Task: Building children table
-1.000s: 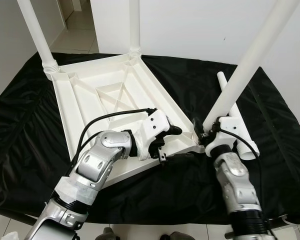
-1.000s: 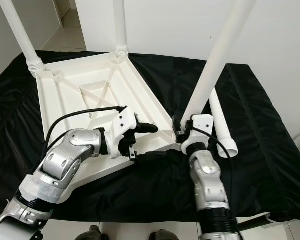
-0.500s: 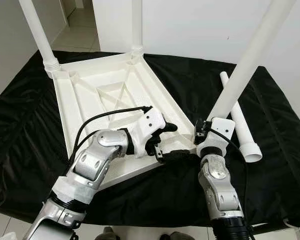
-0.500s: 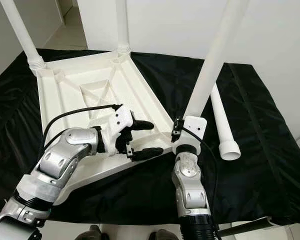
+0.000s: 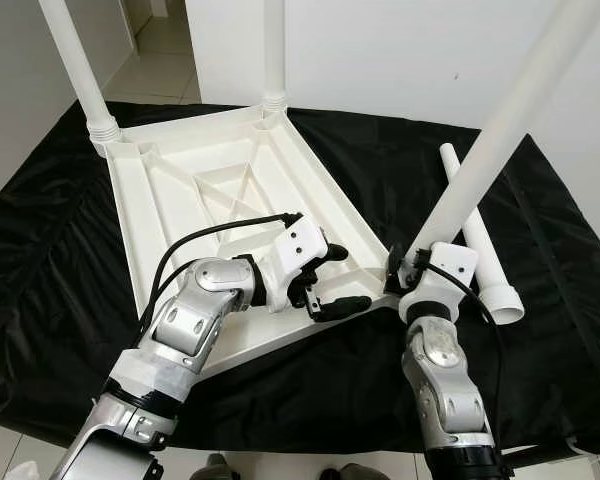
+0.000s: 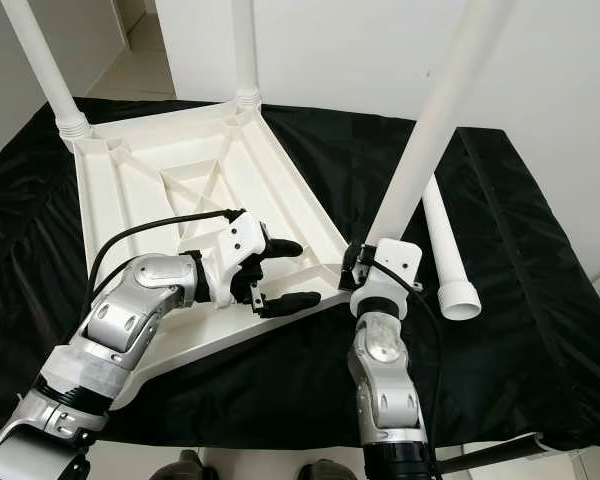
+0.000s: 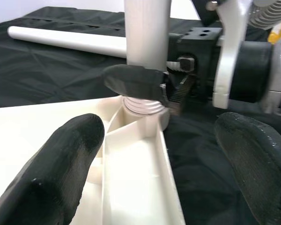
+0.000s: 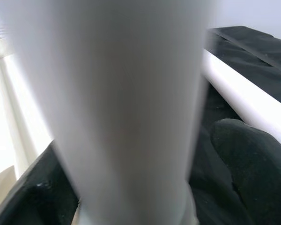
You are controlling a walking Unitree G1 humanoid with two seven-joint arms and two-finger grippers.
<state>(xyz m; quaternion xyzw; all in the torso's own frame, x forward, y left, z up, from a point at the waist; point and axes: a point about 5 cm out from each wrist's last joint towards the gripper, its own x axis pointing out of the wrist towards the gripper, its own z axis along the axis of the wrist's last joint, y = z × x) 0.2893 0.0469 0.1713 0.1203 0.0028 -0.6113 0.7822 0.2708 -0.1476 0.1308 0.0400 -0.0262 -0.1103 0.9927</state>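
The right gripper is open around the leg at the tabletop corner. The left gripper, fingers spread, straddles the rim just beside it.

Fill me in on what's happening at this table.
A white tabletop lies upside down on a black cloth, two legs screwed in at its far corners. The right gripper is open around a third leg at the near corner socket. The left gripper, open, straddles the tabletop's edge. A fourth leg lies loose.
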